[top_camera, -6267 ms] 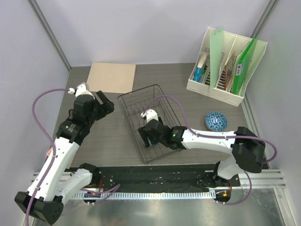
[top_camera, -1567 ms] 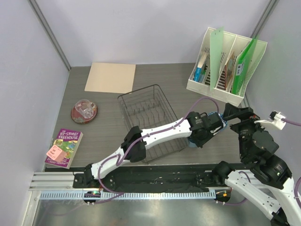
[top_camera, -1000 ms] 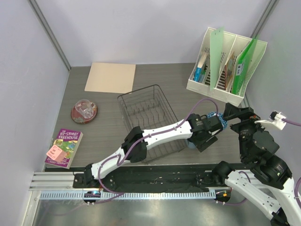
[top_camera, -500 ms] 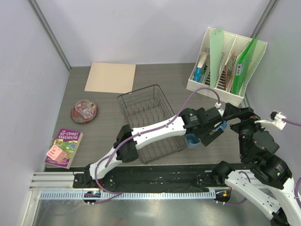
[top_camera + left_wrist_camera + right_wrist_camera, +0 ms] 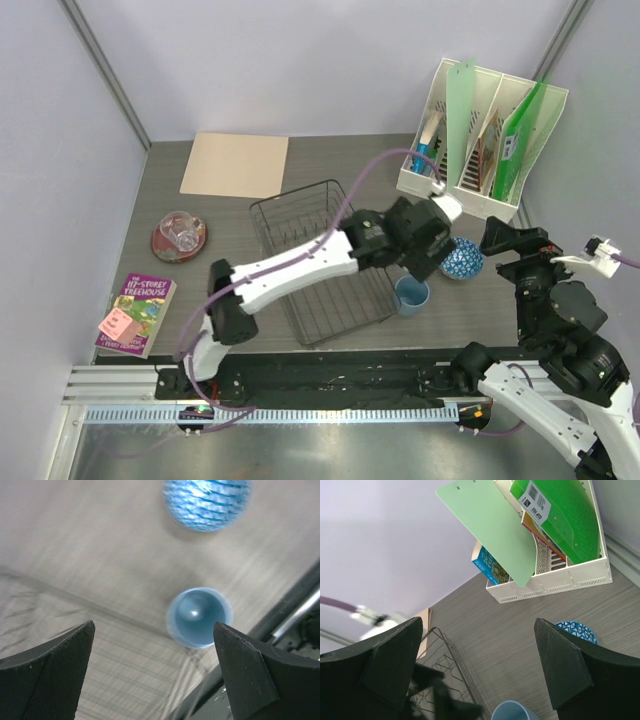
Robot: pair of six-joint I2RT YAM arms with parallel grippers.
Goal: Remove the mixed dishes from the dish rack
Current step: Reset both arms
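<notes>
The dark wire dish rack (image 5: 318, 262) stands mid-table with no dishes showing in it. The light blue cup (image 5: 411, 296) stands upright on the table just right of the rack, and the blue-and-white bowl (image 5: 460, 257) lies behind it. The dark red plate (image 5: 178, 238) lies at the left with the clear tumbler (image 5: 181, 229) on it. My left gripper (image 5: 418, 250) is open and empty above the cup (image 5: 199, 617) and bowl (image 5: 206, 502). My right gripper (image 5: 508, 240) is open and empty, raised at the right; its view shows the cup (image 5: 512, 712), bowl (image 5: 575, 630) and rack (image 5: 451, 661).
A white file holder (image 5: 482, 130) with folders stands at the back right. A tan board (image 5: 236, 165) lies at the back left and a book (image 5: 138, 315) at the front left. My left arm stretches across the rack.
My left gripper set the light blue cup down right of the rack, let go and rose away towards the back. My right arm rose and moved to the right.
</notes>
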